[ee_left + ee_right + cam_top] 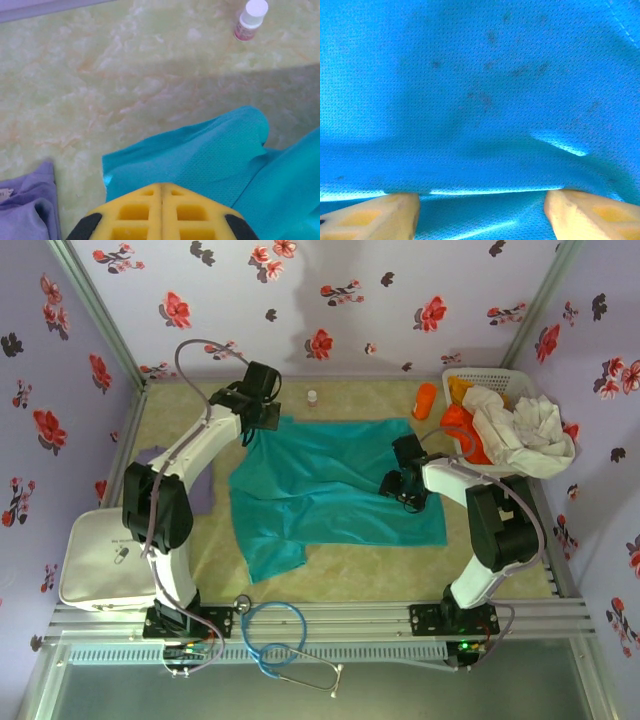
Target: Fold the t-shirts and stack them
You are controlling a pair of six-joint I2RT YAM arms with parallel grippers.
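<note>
The pale marbled counter (350, 575) is taken up at its middle by the teal t-shirt (320, 480), which is spread almost flat with one sleeve trailing toward the near edge. At the far right a white basket (480, 373) is heaped with an off-white t-shirt (525, 430) and an orange t-shirt (462, 430), not yet folded. A white box (95, 560) is set at the near left, and a purple t-shirt (205, 490) is partly hidden behind the left arm, just beside the teal one. The left gripper (262, 415) is placed at the teal shirt's far left corner, its jaws clenched, apparently pinching the cloth there, since the fabric is drawn up to them. The right gripper (402, 488) is lowered onto the shirt's right half with its jaws partly open, a raised fold of cloth lying between the fingertips (370, 215). A blue stethoscope (285, 635) is left at the near edge, an orange cup (425, 400) beside the basket, and a small bottle (313, 397) just beyond the shirt's far hem. Trouble is to be expected if both layers, or too thin a ridge, are caught by the right jaws: the fold would be skewed or dropped. The bottle could be knocked over if the left corner is swung outward, and the purple shirt dragged along if the cloth is swept leftward.
</note>
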